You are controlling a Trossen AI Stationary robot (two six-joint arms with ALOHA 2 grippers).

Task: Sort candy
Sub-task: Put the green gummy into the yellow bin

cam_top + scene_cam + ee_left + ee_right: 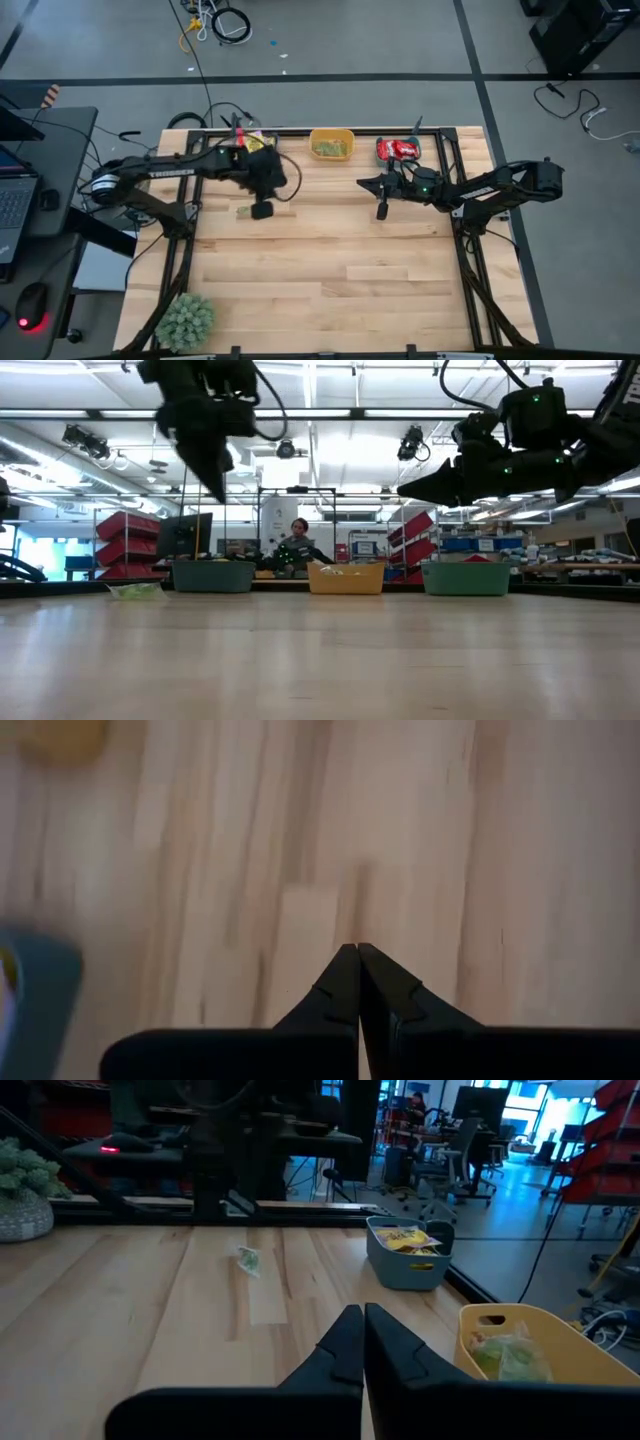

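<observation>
A: Where do we stand on the candy?

B: We see one pale green candy (243,211) loose on the table (340,270), just beside the left gripper (261,211). It also shows in the right wrist view (248,1260) and at the left of the low view (135,590).

A: And the rest?

B: In bins along the far edge. Yellow candy (405,1238) in the teal bin (405,1265) at the left arm's side, green candy (330,148) in the yellow-orange bin (331,144) in the middle, red candy (400,149) in the teal bin on the right (381,151).

A: Left gripper state?

B: Fingers pressed together, nothing between them. It points down over bare wood; the low view has it well above the tabletop (215,485).

A: Right one?

B: The right gripper (381,212) is closed too, and empty. It sits near the bins on the right side, raised off the table (405,490), and lies close to level.

A: Anything else we should note?

B: A fuzzy green plant (185,320) at the near left corner. A person (298,540) sits in the room behind the bins
</observation>
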